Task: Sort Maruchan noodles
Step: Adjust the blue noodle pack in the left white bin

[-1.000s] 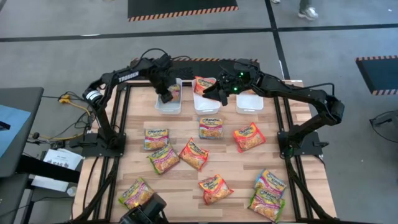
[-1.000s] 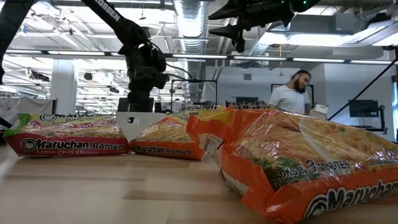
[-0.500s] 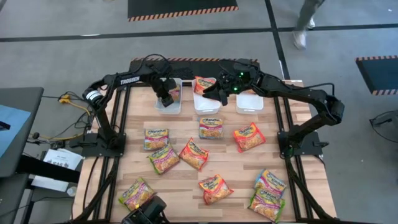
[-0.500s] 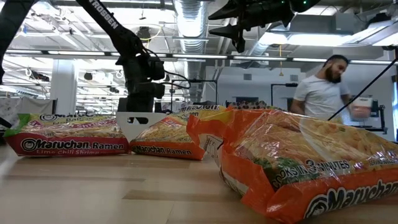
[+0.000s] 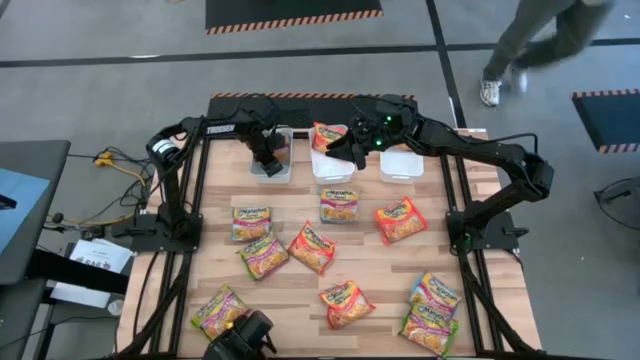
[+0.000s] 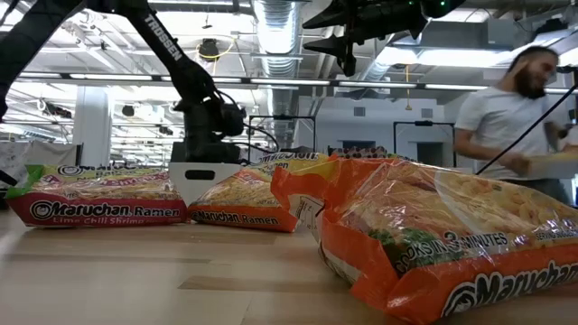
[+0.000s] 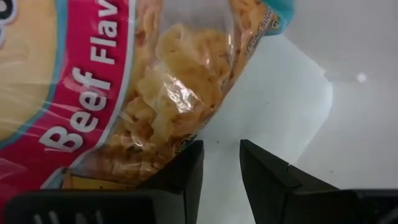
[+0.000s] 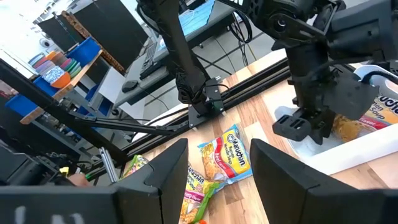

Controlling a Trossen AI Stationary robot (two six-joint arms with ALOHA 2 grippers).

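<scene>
Several Maruchan noodles packets lie spread on the wooden table, among them an orange one (image 5: 400,220) and a green-pink one (image 5: 263,254). My left gripper (image 5: 266,164) reaches down into the left white bin (image 5: 272,177). Its fingers (image 7: 261,168) stand slightly apart, open, with only the bin floor between them (image 7: 221,149). A pink Beef packet (image 7: 124,81) lies in that bin, right beside one finger. My right gripper (image 5: 342,152) hovers open and empty above the middle bin (image 5: 330,172); its wrist view (image 8: 217,155) shows the left gripper and the Beef packet (image 8: 379,106).
A third white bin (image 5: 400,166) stands at the back right. An orange packet (image 5: 327,134) sits at the middle bin's far end. A large orange packet (image 6: 433,244) fills the low view's foreground. A person (image 5: 540,40) walks past behind the table.
The left arm's gripper has moved down deeper into the left bin. The right arm has not moved. The person has walked to the right.
</scene>
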